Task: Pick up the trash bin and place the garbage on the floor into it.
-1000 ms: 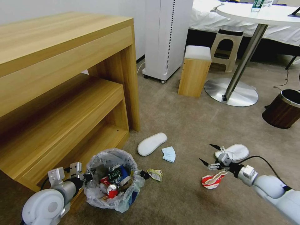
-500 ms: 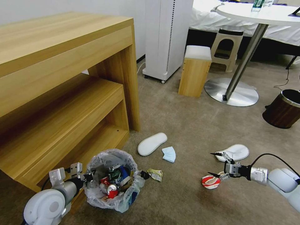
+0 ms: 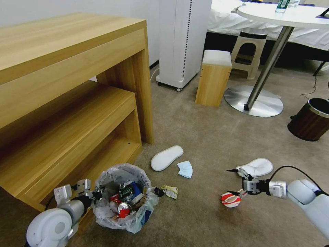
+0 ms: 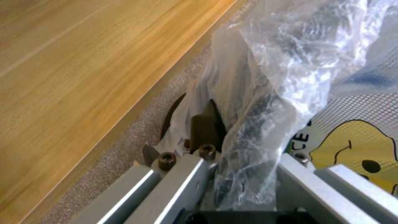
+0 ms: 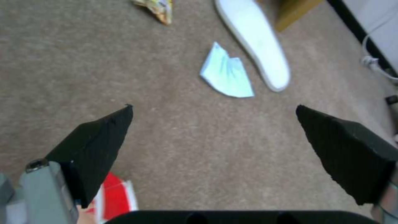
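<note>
The trash bin [image 3: 124,203], round and lined with a crinkled clear bag, stands on the floor [image 3: 205,144] by the wooden shelf, holding cans and wrappers. My left gripper [image 3: 97,194] is shut on its near rim; in the left wrist view the left gripper [image 4: 244,140] pinches the bag-covered trash bin [image 4: 282,62] edge. My right gripper [image 3: 229,181] hangs open just above a red-white paper bowl [image 3: 231,200]. From the wrist, the right gripper [image 5: 213,107] spreads wide over carpet, the bowl [image 5: 119,196] beside one finger. Garbage lies around: two white slippers [image 3: 167,157] [image 3: 257,166], face mask [image 3: 185,169], candy wrapper [image 3: 170,191].
A wooden two-level bench [image 3: 68,103] stands left of the bin. Behind are a white tower unit [image 3: 183,41], a wood stool [image 3: 214,77], a round table's steel base [image 3: 255,101] and a brown bin [image 3: 310,120] at the right. Open carpet lies between the arms.
My right arm has dropped and levelled out, bringing the open gripper low beside the red-white bowl. The left gripper and the bin have stayed put.
</note>
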Robot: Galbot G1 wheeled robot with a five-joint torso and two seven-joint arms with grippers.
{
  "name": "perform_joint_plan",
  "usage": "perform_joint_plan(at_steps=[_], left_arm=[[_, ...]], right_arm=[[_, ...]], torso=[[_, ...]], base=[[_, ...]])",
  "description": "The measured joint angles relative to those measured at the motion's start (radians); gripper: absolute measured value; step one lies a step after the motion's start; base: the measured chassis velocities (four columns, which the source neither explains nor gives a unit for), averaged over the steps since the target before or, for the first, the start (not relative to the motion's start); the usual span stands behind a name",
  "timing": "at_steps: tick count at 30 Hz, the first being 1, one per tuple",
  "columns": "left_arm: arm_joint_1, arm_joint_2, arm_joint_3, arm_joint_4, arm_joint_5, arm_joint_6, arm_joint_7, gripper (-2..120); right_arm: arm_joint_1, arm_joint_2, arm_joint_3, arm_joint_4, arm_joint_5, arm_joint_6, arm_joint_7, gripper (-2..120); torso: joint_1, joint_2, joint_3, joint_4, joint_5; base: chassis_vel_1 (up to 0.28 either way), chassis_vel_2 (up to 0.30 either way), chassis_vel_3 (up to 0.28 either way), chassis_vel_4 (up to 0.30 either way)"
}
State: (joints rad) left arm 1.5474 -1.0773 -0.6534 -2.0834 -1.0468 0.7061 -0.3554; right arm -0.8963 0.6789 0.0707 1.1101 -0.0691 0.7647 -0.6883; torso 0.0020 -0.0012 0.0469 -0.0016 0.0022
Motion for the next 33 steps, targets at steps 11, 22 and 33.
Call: perform_joint_plan(at_steps=[11,22,33], left_arm=[[-0.004,-0.005,0.001,0.006,0.006,0.000,-0.001,0],[-0.023,0.004,0.002,0.033,0.004,-0.003,-0.001,0],[-0.022,0.006,0.001,0.032,0.004,-0.005,0.000,0]], right_arm=[[-0.003,-0.006,0.000,-0.024,0.008,0.023,-0.106,100],[-0.109,-0.055,0.127,0.023,0.044,0.045,-0.158,100],[-0.169,-0.073,0.211,0.037,0.039,0.045,-0.173,100]], torso=[[0.000,0.000,0.000,-0.0002,-0.0002],[0.000,0.000,0.000,-0.0002,-0.0001],[0.000,0.000,0.000,-0.0002,-0.0001]], base=[[0.000,0.000,0.000,0.000],[0.000,0.000,0.000,0.000],[0.000,0.000,0.000,0.000]])
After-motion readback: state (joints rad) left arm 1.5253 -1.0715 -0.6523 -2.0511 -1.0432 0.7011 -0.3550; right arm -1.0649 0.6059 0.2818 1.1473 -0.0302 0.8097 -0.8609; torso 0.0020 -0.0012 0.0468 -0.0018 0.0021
